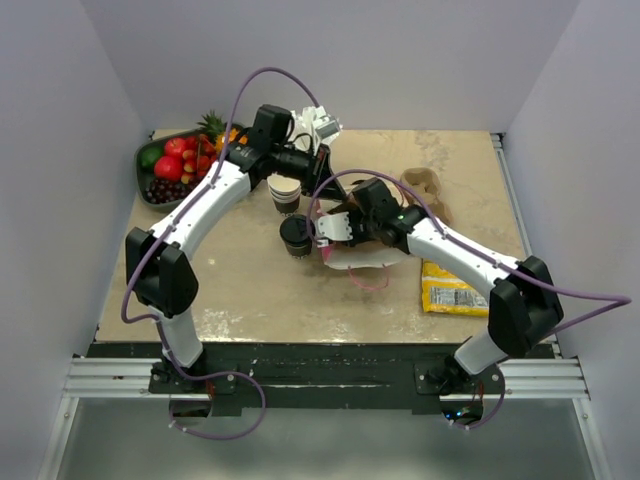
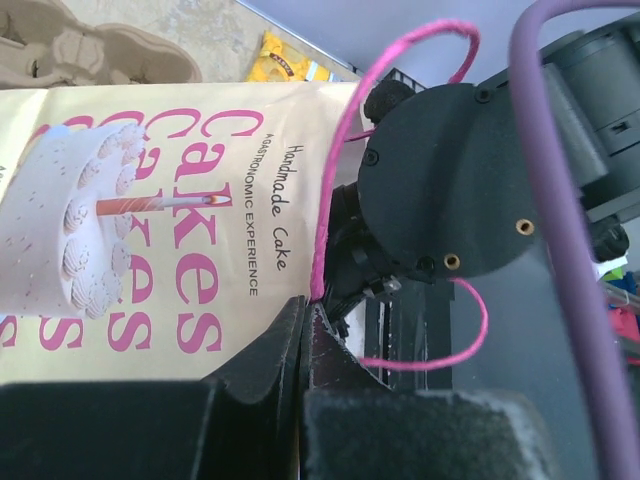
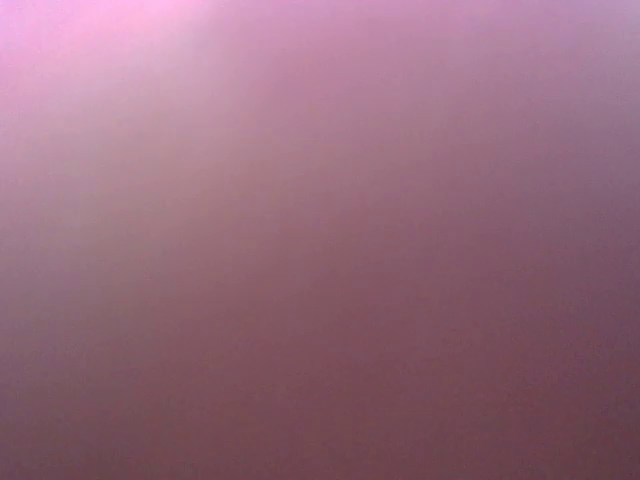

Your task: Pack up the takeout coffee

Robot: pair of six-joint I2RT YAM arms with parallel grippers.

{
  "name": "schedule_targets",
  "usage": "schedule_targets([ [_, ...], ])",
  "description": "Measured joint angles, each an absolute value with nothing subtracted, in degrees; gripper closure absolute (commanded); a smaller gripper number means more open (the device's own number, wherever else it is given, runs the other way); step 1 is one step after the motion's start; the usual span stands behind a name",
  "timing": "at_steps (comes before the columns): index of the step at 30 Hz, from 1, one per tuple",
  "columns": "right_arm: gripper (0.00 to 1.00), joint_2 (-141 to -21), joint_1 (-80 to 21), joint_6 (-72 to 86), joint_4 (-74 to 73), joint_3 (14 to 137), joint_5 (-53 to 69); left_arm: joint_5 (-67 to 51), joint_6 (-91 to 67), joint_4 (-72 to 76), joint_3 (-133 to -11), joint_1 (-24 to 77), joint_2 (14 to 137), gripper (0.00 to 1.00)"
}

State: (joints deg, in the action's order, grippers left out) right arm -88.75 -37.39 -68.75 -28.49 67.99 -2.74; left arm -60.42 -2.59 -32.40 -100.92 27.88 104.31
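Beside the bag [image 1: 365, 258], lidded coffee [image 1: 295, 236], fruit [image 1: 175, 160] in bowl [image 1: 140, 172]

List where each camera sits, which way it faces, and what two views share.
Top external: high behind, looking down at the table; left arm, right arm show.
Left wrist: faces the cake bag; own fingers, right arm show.
Right wrist: only pink blur.
Shared: top and left wrist both see cake bag, yellow packet.

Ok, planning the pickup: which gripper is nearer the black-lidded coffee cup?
Right. The right gripper is just right of the coffee cup; the left gripper is farther back, past the lidless cups.
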Motion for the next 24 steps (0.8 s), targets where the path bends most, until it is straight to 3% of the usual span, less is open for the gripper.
schedule_targets([
  [16,1.0,-76.53,-36.21,-66.08,-20.45,59.77,1.26,-62.89,-5.37,-29.69,-100.68,25.45,105.12,1.0],
  [24,1.0,-81.76,-36.21,-64.99,-21.34,61.23,-0.4,-62.94,-5.37,-29.65,-100.6,25.39,105.12,1.0],
])
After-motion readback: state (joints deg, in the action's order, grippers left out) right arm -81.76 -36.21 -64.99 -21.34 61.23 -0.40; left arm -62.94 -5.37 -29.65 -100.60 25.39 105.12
